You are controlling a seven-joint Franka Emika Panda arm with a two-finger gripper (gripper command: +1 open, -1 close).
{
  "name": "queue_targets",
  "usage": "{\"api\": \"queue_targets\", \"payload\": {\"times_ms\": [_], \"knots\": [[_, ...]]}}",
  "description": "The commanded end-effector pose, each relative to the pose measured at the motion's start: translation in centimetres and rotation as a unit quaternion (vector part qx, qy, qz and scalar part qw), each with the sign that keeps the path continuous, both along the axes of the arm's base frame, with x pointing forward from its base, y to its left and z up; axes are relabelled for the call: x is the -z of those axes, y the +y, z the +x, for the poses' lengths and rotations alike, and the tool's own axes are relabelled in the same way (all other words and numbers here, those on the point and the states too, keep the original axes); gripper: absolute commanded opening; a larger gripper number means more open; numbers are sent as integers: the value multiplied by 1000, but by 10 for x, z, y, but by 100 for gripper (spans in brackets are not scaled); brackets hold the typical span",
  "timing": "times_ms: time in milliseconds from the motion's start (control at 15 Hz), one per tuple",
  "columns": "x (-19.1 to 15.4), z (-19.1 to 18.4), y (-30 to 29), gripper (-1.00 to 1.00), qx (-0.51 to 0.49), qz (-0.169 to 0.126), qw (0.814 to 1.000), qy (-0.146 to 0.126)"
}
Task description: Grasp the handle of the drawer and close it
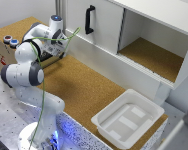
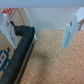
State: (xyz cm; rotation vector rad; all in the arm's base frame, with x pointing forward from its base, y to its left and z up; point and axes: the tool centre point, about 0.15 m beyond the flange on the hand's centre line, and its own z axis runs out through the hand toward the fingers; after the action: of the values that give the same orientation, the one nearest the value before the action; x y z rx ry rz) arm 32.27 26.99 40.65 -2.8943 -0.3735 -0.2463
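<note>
The drawer (image 1: 128, 117) is in the brown box at the exterior view's upper left; a white plastic tub rests on the cork surface (image 1: 84, 87) at the exterior view's lower right. I see a long black handle on the drawer. My gripper (image 1: 60, 48) hangs at the exterior view's upper left, close to the drawer, beside its box (image 1: 9, 52). In the wrist view my gripper (image 2: 40, 30) is open, with pale fingers (image 2: 71, 29) spread wide above the cork (image 2: 55, 62) and the drawer's black handle. The drawer is at the left of the wrist view.
A tall white cabinet (image 1: 144, 30) with a cork-lined shelf (image 1: 154, 57) and a black handle (image 1: 89, 19) on its front stands at the back. A black handle bar is fixed to the box. A green cable (image 1: 44, 75) hangs along the arm.
</note>
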Motion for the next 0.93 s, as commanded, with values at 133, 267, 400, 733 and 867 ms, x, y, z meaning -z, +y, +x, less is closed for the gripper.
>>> {"api": "queue_targets", "payload": {"times_ms": [133,267,400,733,867], "knots": [[-7,-1,1,100,-10,5,1000,1],[-40,12,5,100,-15,-8,1000,-11],[-76,25,-2,100,-7,-25,999,-21],[-136,47,-5,100,-48,-63,996,-31],[-151,45,13,100,-86,-71,993,-29]]}}
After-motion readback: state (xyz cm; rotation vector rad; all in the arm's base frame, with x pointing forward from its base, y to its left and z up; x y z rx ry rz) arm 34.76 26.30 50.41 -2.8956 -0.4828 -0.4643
